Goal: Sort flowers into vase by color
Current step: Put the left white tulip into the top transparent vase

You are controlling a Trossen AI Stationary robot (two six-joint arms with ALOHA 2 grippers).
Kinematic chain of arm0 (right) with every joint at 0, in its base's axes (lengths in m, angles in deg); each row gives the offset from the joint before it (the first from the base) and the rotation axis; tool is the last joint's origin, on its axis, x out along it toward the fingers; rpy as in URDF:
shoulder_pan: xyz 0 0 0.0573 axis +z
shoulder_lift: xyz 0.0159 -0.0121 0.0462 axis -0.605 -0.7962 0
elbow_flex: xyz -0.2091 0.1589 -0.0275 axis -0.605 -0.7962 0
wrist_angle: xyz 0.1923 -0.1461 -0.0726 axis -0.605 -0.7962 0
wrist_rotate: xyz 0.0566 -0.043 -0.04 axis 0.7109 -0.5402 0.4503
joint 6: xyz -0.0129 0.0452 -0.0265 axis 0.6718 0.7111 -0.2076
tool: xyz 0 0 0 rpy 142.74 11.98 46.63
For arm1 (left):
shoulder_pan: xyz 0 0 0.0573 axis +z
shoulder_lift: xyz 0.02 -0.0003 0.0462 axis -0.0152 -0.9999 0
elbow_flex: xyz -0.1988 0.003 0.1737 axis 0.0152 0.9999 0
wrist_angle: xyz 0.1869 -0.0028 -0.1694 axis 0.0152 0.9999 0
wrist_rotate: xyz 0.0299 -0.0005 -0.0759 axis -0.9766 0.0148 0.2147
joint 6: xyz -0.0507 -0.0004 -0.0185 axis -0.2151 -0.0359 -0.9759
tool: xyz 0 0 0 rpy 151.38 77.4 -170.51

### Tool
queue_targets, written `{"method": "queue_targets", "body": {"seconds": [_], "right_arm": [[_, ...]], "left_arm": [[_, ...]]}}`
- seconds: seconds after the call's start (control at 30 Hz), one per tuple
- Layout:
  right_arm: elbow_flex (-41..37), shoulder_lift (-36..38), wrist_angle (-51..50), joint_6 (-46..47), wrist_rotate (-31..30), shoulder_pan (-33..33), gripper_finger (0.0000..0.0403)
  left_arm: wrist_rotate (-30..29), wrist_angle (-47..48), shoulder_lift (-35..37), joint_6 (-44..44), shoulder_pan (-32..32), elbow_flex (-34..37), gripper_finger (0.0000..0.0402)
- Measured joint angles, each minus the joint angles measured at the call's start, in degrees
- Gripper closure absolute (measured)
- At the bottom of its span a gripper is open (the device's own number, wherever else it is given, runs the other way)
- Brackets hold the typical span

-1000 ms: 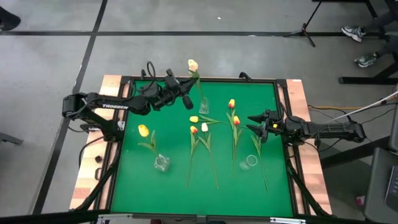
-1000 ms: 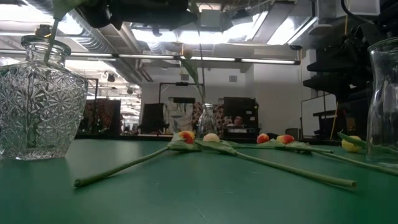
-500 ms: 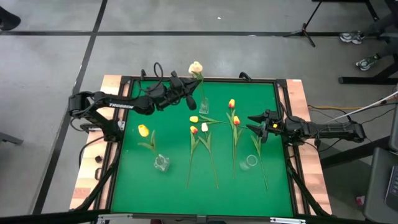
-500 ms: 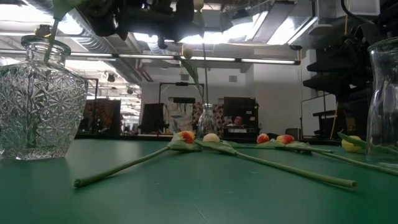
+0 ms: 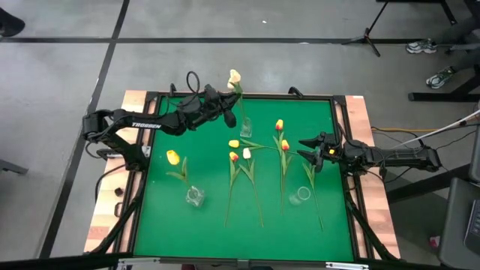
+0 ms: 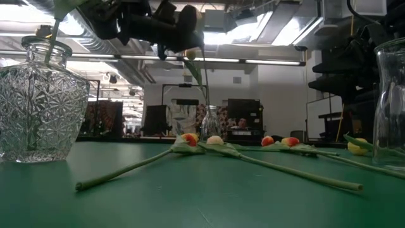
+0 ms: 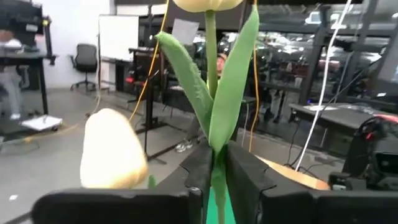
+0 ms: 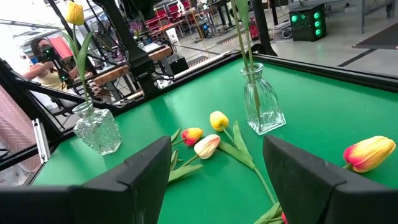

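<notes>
The left tool [image 5: 227,109] hangs over the narrow glass vase [image 5: 245,128], fingers [image 7: 202,167] pinching a white tulip's stem [image 7: 212,93] so it drops upright into it. The right tool [image 5: 306,149] waits spread beside the red-yellow tulips [image 5: 283,145] lying on the bench [image 5: 217,240].

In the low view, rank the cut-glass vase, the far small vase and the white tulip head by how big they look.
1. Cut-glass vase, though it stands nearest the camera.
2. Far small vase.
3. White tulip head, much smaller, though it lies nearer.
</notes>
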Motion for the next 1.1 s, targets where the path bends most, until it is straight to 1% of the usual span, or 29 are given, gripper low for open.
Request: {"method": "queue_targets", "body": {"seconds": [0.37, 0.7, 0.8, 0.93, 1.1], "right_arm": [[0.00, 0.00, 0.01, 0.00, -0.01, 0.00, 0.0150], [-0.02, -0.01, 0.05, 0.00, 0.00, 0.02, 0.0150], [0.00, -0.01, 0.08, 0.33, 0.00, 0.00, 0.0150], [-0.01, -0.01, 0.51, 2.83, -0.68, 0.02, 0.0150], [-0.01, -0.01, 3.99, 4.20, -1.43, -0.01, 0.0150]], "left_arm": [[-0.02, 1.63, 0.00, -1.62, 0.09, 0.02, 0.0293], [-0.08, 7.59, 0.00, -5.36, 0.09, 0.02, 0.0244], [-0.09, 7.79, 0.23, -5.99, 0.09, 0.02, 0.0234], [-0.09, 8.80, 2.28, -5.99, 0.09, 0.04, 0.0229], [-0.11, 13.97, 6.59, -6.01, 0.02, 0.04, 0.0228]]}}
